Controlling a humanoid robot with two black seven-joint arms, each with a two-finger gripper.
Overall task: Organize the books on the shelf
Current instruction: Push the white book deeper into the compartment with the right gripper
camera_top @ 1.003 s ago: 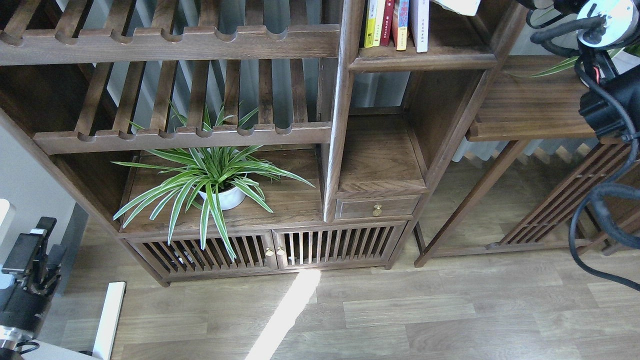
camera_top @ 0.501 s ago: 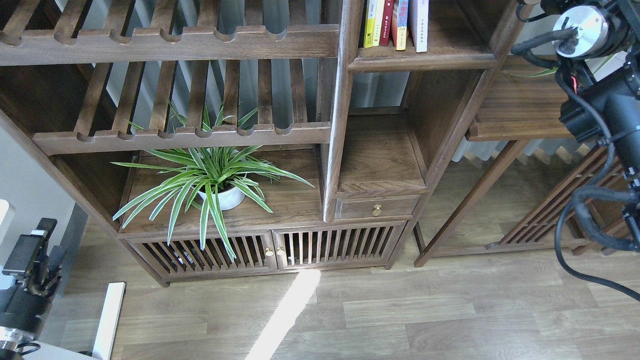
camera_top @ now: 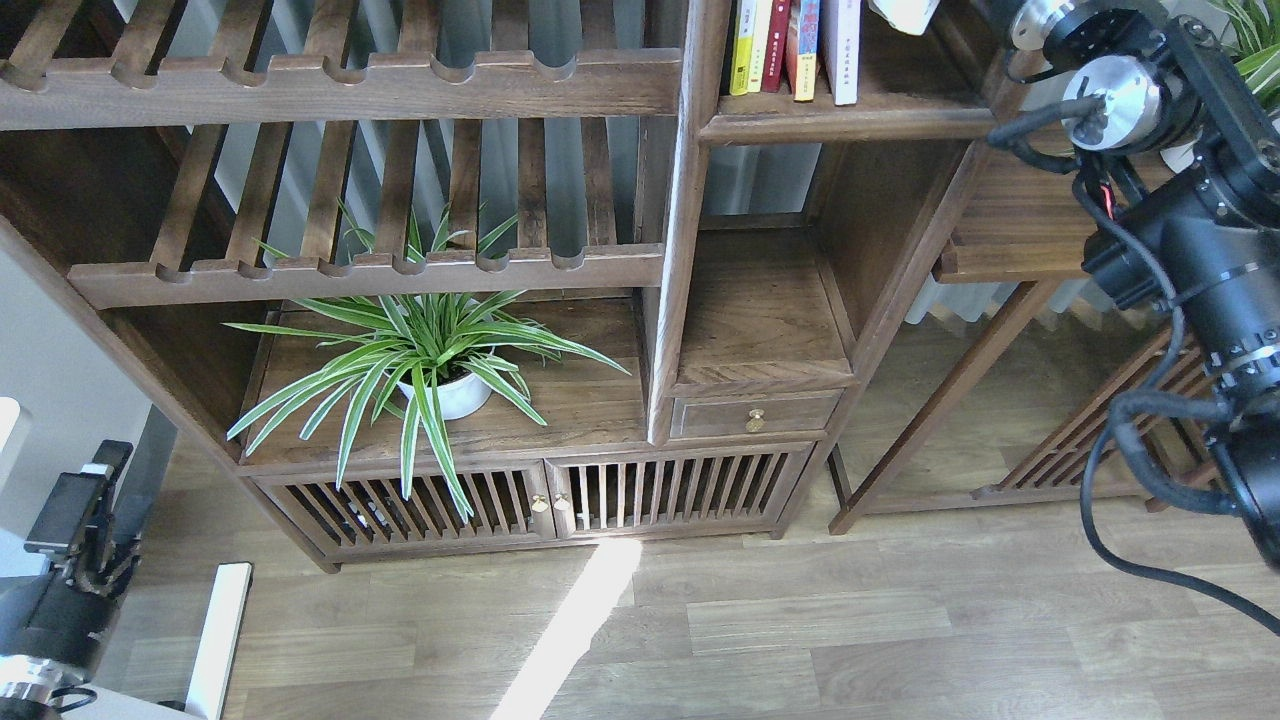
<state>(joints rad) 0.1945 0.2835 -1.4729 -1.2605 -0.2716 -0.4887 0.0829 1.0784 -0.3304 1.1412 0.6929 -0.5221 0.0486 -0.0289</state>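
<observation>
The shelf (camera_top: 860, 118) is the narrow dark-brown compartment at the top centre. Several books (camera_top: 795, 50) stand upright in a row at its left end, with yellow, dark red, orange and white spines. A white corner (camera_top: 905, 12) pokes down from the top edge over the shelf's right half; I cannot tell what it is. My right arm (camera_top: 1180, 230) rises from the right edge to a silver joint (camera_top: 1115, 90) beside the shelf's right wall, and its gripper is cut off by the top edge. My left gripper (camera_top: 80, 490) hangs low at the bottom left, small and dark.
Below the shelf are an empty compartment (camera_top: 760, 320) and a small drawer (camera_top: 755, 413). A potted spider plant (camera_top: 440, 370) stands on the wide board to the left, under slatted racks (camera_top: 350, 80). A side shelf (camera_top: 1010, 230) sits behind my right arm. Wooden floor in front.
My right arm has swung left and lower, closer to the shelf's right wall. The white corner is back at the top edge after being out of sight half a second ago. The left arm has barely moved.
</observation>
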